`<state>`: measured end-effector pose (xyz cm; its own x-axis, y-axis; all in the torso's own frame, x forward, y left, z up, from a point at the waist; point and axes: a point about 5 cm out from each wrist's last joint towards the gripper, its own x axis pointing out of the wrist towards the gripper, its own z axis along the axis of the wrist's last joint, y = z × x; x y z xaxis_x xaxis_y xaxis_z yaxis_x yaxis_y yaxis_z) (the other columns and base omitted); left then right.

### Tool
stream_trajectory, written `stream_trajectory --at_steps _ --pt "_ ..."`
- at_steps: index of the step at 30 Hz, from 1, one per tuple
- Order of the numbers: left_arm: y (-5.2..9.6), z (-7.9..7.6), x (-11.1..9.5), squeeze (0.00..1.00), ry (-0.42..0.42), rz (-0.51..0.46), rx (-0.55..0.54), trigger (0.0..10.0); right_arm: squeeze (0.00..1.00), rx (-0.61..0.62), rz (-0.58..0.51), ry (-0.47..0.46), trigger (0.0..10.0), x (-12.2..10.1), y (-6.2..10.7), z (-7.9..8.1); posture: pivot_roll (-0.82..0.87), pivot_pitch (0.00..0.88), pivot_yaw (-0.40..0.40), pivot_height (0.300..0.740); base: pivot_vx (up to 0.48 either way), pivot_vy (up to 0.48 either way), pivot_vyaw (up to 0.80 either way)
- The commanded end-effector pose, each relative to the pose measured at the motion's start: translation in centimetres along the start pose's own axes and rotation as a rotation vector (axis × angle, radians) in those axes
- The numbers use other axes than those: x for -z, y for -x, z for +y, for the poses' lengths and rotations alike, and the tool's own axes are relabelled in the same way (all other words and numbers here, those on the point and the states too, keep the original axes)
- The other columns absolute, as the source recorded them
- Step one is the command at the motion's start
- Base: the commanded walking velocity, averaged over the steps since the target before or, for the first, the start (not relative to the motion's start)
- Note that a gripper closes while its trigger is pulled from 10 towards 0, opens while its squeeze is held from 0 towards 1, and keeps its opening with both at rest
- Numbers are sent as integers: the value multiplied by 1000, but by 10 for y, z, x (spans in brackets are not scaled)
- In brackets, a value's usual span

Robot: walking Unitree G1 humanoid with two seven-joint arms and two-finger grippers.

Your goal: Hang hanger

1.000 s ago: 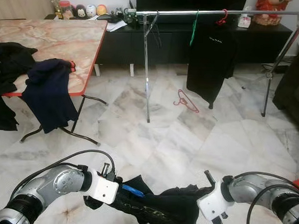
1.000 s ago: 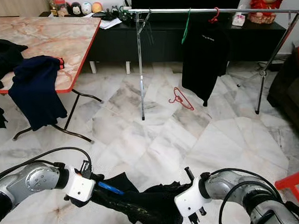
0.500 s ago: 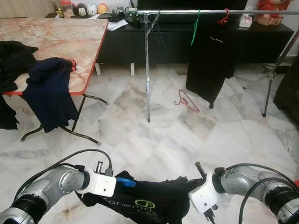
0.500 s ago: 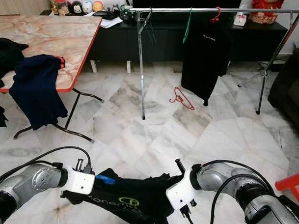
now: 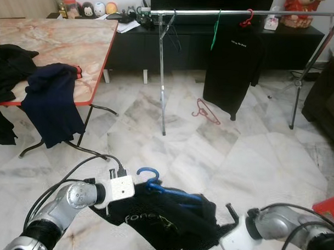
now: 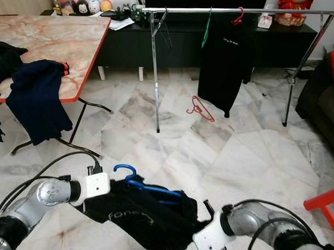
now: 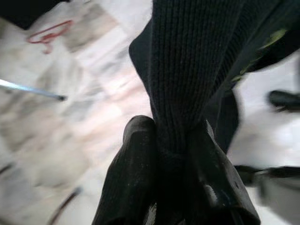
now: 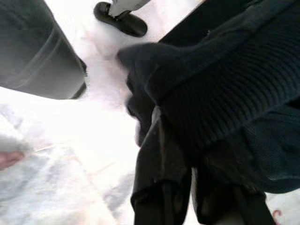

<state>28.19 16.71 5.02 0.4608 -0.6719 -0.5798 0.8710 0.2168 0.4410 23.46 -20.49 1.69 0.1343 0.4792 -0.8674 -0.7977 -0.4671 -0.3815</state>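
You have a black garment stretched between both arms, low over the marble floor and well short of the clothes rail. A blue hanger sits in it: you can see its hook and one arm lying on top of the cloth, while the rest is buried under the fabric. The left tool is clamped narrow on a ribbed edge of the garment, its two black fingers pressed against the cloth from either side. The right tool also pinches a fold of the garment; its fingertips are swallowed by the dark knit, so you cannot make out exactly where they end. In the head views both tools are hidden by the wrist housings and the cloth.

On the rail hangs a black shirt on a red hanger, with a green hanger beside it. Another red hanger lies on the floor below the rail. To the left of the rail stands the table, a dark blue garment draped over its edge.
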Motion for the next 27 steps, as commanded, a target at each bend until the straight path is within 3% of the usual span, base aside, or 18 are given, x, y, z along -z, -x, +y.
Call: stream_trajectory --at_steps 1,4,7,8,13,15,21,27 --pt "12 17 -8 0 25 -74 -66 10000 0 -61 9 -10 0 0 -4 15 -66 36 -5 740 0 0 0" --pt "18 16 -13 0 102 -146 2 10000 0 -82 20 -55 0 0 -6 27 -65 31 -6 740 0 0 0" --pt "23 13 -12 0 92 -144 68 10000 0 -85 46 -44 0 4 -2 27 -66 30 -4 740 0 0 0" --pt "30 8 -8 0 20 -94 156 10000 0 -93 71 -41 0 10 4 30 -69 30 -3 740 0 0 0" --pt "39 2 5 0 -157 46 259 10000 0 -84 129 -36 0 22 18 24 -68 20 -4 740 0 0 0" --pt "40 1 6 0 -161 51 266 10000 0 -84 137 -31 0 24 20 23 -68 19 -3 740 0 0 0" --pt "49 8 9 0 -112 31 208 10000 0 -81 131 -21 0 23 23 20 -67 15 -2 740 0 0 0" --pt "55 33 -1 0 89 -144 -20 10000 0 -97 104 -27 0 17 16 25 -62 13 -7 740 0 0 0"
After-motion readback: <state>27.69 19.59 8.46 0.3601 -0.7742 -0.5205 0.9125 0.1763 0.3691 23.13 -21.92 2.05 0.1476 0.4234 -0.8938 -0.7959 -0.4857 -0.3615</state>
